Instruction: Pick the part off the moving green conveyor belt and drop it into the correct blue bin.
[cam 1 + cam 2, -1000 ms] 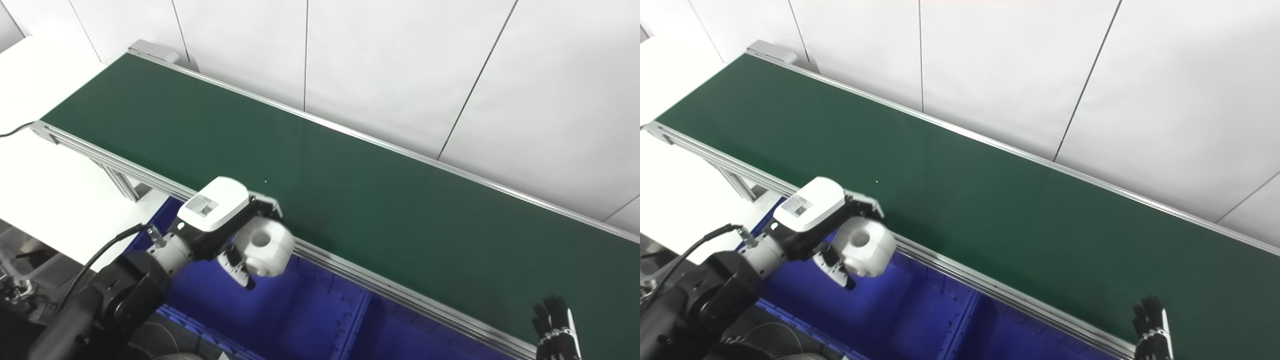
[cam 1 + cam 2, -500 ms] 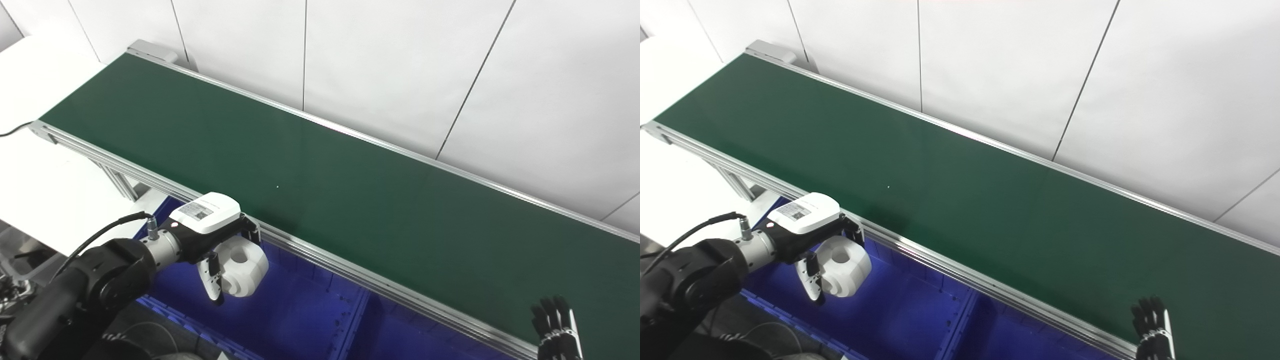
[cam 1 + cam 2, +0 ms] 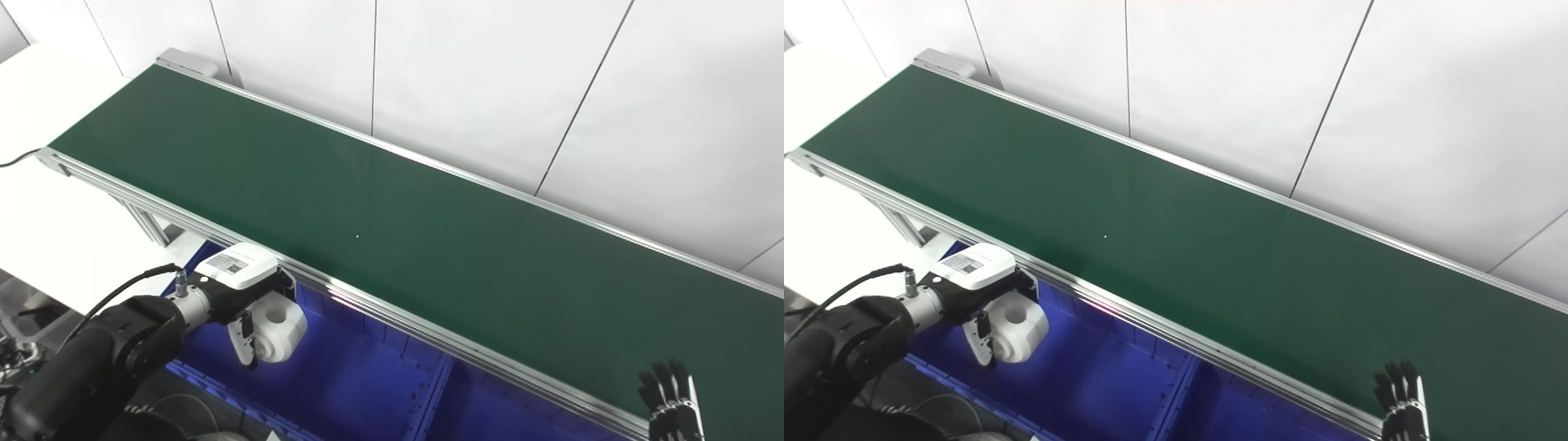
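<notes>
My left hand [image 3: 242,288] is shut on a white part [image 3: 278,326], a chunky rounded block with a round hole in its top. It holds the part over the left blue bin [image 3: 361,380], below the near rail of the green conveyor belt [image 3: 392,245]. The same hand [image 3: 974,285] and part [image 3: 1020,324] show in the right eye view. My right hand [image 3: 670,401] is at the bottom right edge, fingers spread and pointing up, holding nothing. The belt carries no part.
A divider wall [image 3: 438,386] splits the left bin from a second blue bin [image 3: 508,416] to its right. A white table [image 3: 55,245] lies at the left. A white panelled wall [image 3: 490,79] runs behind the belt.
My left hand has carried the white part down and to the left, off the belt's near rail and lower over the left blue bin. The right hand has shifted slightly left.
</notes>
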Controlling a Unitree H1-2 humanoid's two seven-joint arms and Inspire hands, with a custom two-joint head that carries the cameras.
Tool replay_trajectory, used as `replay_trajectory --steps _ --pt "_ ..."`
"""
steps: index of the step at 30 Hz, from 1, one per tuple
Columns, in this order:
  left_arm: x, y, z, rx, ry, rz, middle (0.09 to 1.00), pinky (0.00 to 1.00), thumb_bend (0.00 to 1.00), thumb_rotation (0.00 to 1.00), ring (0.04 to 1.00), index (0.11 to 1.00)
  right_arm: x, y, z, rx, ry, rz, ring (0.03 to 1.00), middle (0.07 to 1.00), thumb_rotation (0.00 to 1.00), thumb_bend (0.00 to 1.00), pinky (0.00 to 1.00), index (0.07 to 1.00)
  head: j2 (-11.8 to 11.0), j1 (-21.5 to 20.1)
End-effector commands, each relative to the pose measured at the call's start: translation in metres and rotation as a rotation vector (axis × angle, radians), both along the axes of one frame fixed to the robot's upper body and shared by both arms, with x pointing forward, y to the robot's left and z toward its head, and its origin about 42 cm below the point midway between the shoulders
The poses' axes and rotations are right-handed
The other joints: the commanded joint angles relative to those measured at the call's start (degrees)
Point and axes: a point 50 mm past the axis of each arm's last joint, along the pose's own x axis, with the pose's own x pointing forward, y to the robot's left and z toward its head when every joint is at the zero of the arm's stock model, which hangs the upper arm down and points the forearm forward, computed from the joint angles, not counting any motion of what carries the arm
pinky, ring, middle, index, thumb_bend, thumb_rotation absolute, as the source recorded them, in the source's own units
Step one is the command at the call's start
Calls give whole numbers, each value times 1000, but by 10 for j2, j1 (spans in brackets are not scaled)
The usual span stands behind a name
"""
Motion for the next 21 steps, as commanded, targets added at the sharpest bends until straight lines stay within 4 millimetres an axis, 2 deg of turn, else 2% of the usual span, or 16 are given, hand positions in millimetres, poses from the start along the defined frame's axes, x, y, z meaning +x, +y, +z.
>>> replay_trajectory --steps 1,5,12,15,21 --pt "7 5 18 10 -90 5 797 660 923 415 760 781 2 -1 9 1 -74 -4 939 960 973 792 950 1000 0 -1" --pt "7 3 23 0 -103 -1 831 696 976 527 790 813 2 -1 9 -2 -70 -1 944 965 977 781 959 1000 -1 -2" --pt "4 -1 32 -96 -131 -6 851 691 996 558 799 831 4 -1 7 5 -67 2 938 964 967 757 956 1000 -4 -1" --pt "3 -3 39 -215 -165 -31 858 668 989 586 796 849 4 1 7 4 -69 1 938 962 966 771 952 1000 -4 -6" --pt "-5 -25 64 -576 -146 -85 916 666 959 573 847 904 3 8 7 20 -70 0 936 961 957 763 956 1000 -1 -39"
